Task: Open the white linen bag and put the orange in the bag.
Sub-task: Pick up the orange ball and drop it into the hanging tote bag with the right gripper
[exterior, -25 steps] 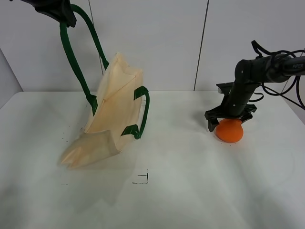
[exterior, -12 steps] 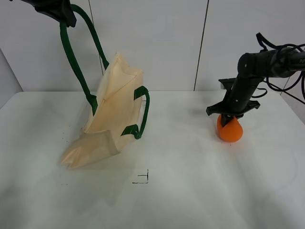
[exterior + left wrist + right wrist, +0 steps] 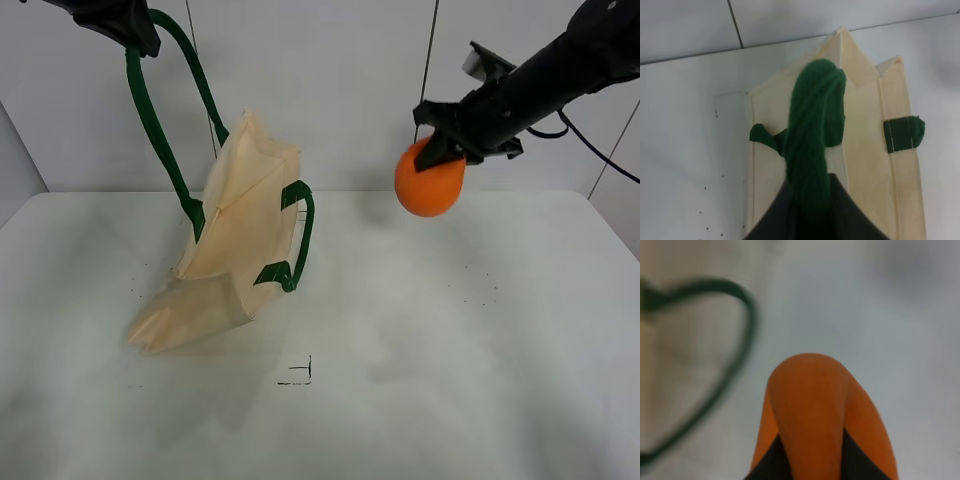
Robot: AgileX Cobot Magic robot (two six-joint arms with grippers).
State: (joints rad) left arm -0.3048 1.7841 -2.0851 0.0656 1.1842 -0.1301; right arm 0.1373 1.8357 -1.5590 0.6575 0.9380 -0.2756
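Observation:
The white linen bag stands tilted on the table, held up by one dark green handle. My left gripper is shut on that handle at the top left; the strap shows in the left wrist view above the bag's open rim. The second handle hangs loose on the bag's right side. My right gripper is shut on the orange and holds it in the air, right of the bag and above the table. The orange shows in the lower middle of the right wrist view.
The white table carries a small black mark near the middle front. A white panelled wall stands behind. The loose green handle shows blurred in the right wrist view.
My right gripper closed on the orange, lifted it off the table and carried it up and left toward the bag. The left gripper and bag have not moved.

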